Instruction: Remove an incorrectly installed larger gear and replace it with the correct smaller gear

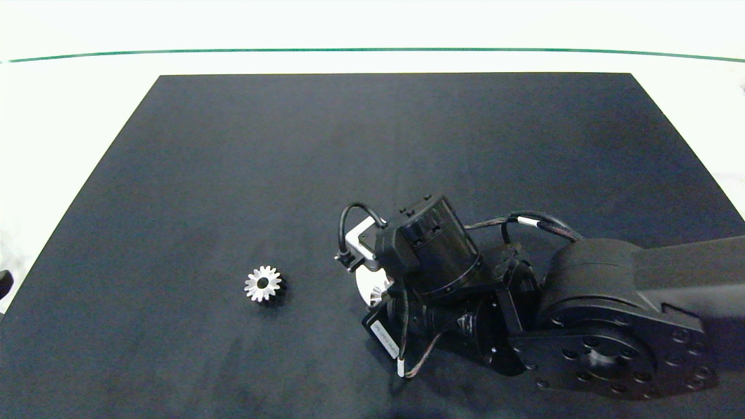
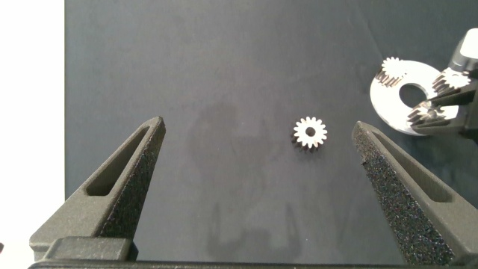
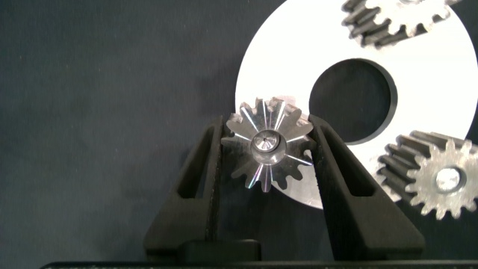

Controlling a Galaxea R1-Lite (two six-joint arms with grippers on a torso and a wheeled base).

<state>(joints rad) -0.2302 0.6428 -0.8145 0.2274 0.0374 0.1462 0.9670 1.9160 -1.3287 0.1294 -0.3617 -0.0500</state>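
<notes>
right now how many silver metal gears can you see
4. One silver spur gear lies alone on the black mat. The right gripper clamps the long-toothed larger gear on the round white plate, which carries two more. Others may be hidden.

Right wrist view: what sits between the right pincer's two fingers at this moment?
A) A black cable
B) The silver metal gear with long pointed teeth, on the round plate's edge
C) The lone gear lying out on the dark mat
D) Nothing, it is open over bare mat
B: in the right wrist view the right pincer has its fingers against both sides of the silver metal gear with long pointed teeth, at the edge of the round silver plate.
</notes>
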